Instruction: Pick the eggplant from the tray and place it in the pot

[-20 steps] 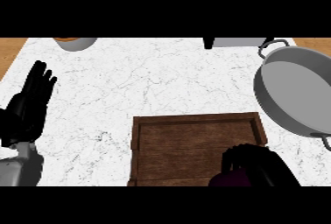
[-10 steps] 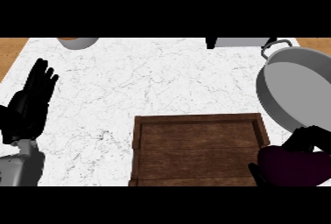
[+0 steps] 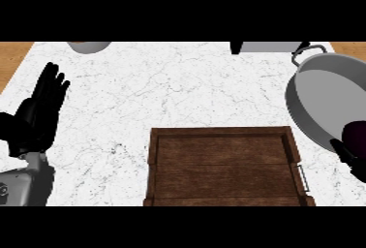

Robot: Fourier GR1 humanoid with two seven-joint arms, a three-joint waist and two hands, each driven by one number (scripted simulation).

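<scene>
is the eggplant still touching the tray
Apart. The head view shows the eggplant at the right edge, over the pot's rim in the right hand, with counter showing between it and the tray.

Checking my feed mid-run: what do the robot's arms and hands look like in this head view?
The left hand is matte black with slender fingers, mounted on a smooth light-grey forearm entering at the lower left corner. Only a sliver of the right hand, also black, shows at the right edge. No cables are visible, but a small dark round marking shows on the forearm.

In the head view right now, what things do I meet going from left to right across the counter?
Left robot hand, open and resting → wooden tray → grey pot → dark eggplant at the right edge, with the right robot hand by it.
</scene>
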